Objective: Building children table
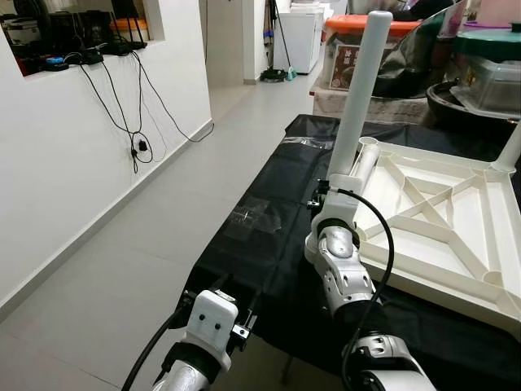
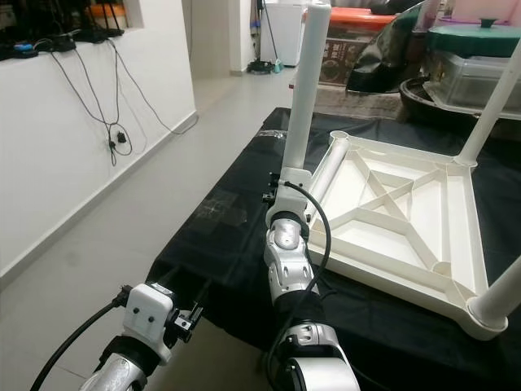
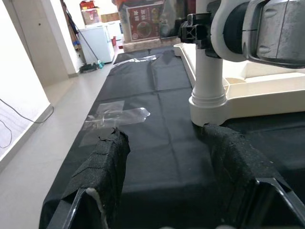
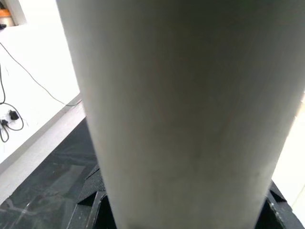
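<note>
Left eye view: your largest surface is the black cloth [image 1: 260,244], running along the grey floor [image 1: 122,269], which lies open between the cloth's left edge and the white wall [image 1: 65,163]. On the cloth, to your right, the upturned white tabletop [image 2: 391,220] lies ribs-up, its near rim just beside your right forearm. One table leg [image 2: 496,114] stands at the far right corner and a loose leg [image 2: 326,179] lies along the near-left rim. Your right gripper [image 2: 286,181] clamps the upright white leg [image 2: 305,90], seated in the near-left corner socket. Your left gripper [image 3: 167,157] hovers low over the cloth's near edge, fingers [image 3: 102,167] spread wide, holding nothing. Crumpled clear tape [image 3: 114,117] lies ahead of it.
</note>
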`<state>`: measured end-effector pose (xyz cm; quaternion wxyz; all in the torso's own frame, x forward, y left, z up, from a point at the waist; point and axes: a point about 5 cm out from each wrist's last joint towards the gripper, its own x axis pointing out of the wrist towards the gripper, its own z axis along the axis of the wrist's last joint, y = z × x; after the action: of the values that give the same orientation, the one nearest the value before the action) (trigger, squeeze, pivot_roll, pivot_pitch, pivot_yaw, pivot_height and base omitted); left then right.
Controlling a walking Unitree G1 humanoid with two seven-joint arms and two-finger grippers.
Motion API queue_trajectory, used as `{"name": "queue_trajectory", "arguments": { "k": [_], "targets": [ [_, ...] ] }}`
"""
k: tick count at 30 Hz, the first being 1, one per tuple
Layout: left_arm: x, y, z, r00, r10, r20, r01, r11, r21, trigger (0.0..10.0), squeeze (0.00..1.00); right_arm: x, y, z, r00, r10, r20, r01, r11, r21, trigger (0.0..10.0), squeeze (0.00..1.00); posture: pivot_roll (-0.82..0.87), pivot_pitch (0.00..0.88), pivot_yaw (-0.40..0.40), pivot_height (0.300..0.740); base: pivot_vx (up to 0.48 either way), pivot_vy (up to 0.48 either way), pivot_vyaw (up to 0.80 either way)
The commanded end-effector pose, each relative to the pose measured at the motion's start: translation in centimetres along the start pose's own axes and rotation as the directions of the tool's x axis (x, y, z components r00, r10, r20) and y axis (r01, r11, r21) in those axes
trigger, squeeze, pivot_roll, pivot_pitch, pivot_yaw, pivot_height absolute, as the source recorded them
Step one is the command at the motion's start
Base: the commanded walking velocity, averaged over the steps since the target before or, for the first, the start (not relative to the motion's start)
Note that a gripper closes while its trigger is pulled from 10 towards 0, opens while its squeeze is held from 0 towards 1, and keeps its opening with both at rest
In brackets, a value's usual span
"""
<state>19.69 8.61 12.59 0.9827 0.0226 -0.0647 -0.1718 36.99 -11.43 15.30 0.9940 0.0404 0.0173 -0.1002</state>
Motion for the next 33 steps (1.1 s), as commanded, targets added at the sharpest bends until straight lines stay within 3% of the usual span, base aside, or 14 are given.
{"name": "queue_trajectory", "arguments": {
  "k": [1,2,6,7,18,19,20,21,22,23,24,25,28,33],
  "targets": [
    [-0.1,0.1,-0.4,1.000,-0.006,-0.021,0.006,1.000,0.005,10.0,0.00,-0.2,0.2,-2.1,0.994,0.040,-0.104,-0.027,0.993,0.116,10.0,0.00,-0.01,0.000,0.014,0.740,0.000,0.000,0.00],
    [-0.1,0.2,-0.4,1.000,-0.006,-0.021,0.006,1.000,0.006,10.0,0.00,-0.5,0.5,-1.8,0.994,0.070,-0.087,-0.060,0.991,0.122,10.0,1.00,-0.01,0.000,0.014,0.740,0.000,0.000,0.00],
    [-0.1,0.2,-0.4,1.000,-0.005,-0.021,0.005,1.000,0.007,10.0,0.00,-0.6,0.6,-1.2,0.994,0.097,-0.057,-0.090,0.989,0.116,10.0,1.00,-0.01,0.000,0.014,0.740,0.000,0.000,0.00],
    [0.0,0.2,-0.4,1.000,-0.004,-0.021,0.004,1.000,0.006,10.0,0.00,-0.4,0.7,-0.8,0.990,0.135,-0.040,-0.128,0.983,0.130,10.0,0.02,-0.01,0.000,0.009,0.740,0.000,0.000,0.00],
    [0.0,0.1,-0.4,1.000,-0.003,-0.020,0.003,1.000,0.003,10.0,0.00,0.2,2.1,0.9,0.763,0.646,-0.001,-0.632,0.748,0.203,10.0,0.00,-0.02,0.000,0.007,0.740,0.000,0.000,0.00],
    [0.0,0.1,-0.4,1.000,-0.003,-0.019,0.003,1.000,0.002,10.0,0.00,0.0,1.8,1.4,0.622,0.783,-0.001,-0.767,0.609,0.202,10.0,0.00,-0.02,0.000,0.007,0.740,0.000,0.000,0.00],
    [0.0,0.1,-0.4,1.000,-0.003,-0.019,0.003,1.000,0.002,10.0,0.00,0.0,1.8,1.4,0.622,0.783,-0.001,-0.767,0.609,0.202,10.0,0.00,-0.02,0.000,0.007,0.740,0.000,0.000,0.00],
    [0.1,0.0,-0.4,1.000,-0.003,-0.019,0.003,1.000,0.002,10.0,0.00,-0.4,1.5,2.0,0.461,0.887,-0.003,-0.870,0.453,0.196,10.0,0.00,-0.02,0.000,0.007,0.740,0.000,0.000,0.00],
    [0.1,0.0,-0.4,1.000,-0.003,-0.019,0.003,1.000,0.002,10.0,0.00,-0.4,1.5,2.0,0.461,0.887,-0.003,-0.870,0.453,0.196,10.0,0.00,-0.02,0.000,0.007,0.740,0.000,0.000,0.00],
    [0.1,0.1,-0.4,1.000,-0.002,-0.019,0.002,1.000,0.002,10.0,0.00,-0.9,1.3,2.2,0.304,0.953,-0.020,-0.937,0.303,0.174,10.0,0.00,-0.02,0.000,0.007,0.740,0.000,0.000,0.00],
    [0.1,0.1,-0.4,1.000,-0.002,-0.019,0.002,1.000,0.002,10.0,0.00,-0.9,1.3,2.2,0.304,0.953,-0.020,-0.937,0.303,0.174,10.0,0.00,-0.02,0.000,0.007,0.740,0.000,0.000,0.00],
    [0.1,0.1,-0.4,1.000,-0.002,-0.019,0.002,1.000,0.001,10.0,0.00,-1.4,1.3,2.2,0.187,0.982,-0.043,-0.968,0.191,0.160,10.0,0.00,-0.01,0.000,0.001,0.740,0.000,0.000,0.00],
    [0.1,0.1,-0.4,1.000,-0.002,-0.019,0.002,1.000,0.001,10.0,0.00,-1.4,1.3,2.2,0.187,0.982,-0.043,-0.968,0.191,0.160,10.0,0.00,-0.01,0.000,0.001,0.740,0.000,0.000,0.00],
    [0.1,0.0,-0.4,1.000,-0.001,-0.019,0.001,1.000,0.004,10.0,0.00,-2.0,1.8,1.7,0.050,0.993,-0.111,-0.990,0.064,0.125,10.0,0.00,0.00,0.000,-0.003,0.740,0.000,0.000,0.00]
  ]
}}
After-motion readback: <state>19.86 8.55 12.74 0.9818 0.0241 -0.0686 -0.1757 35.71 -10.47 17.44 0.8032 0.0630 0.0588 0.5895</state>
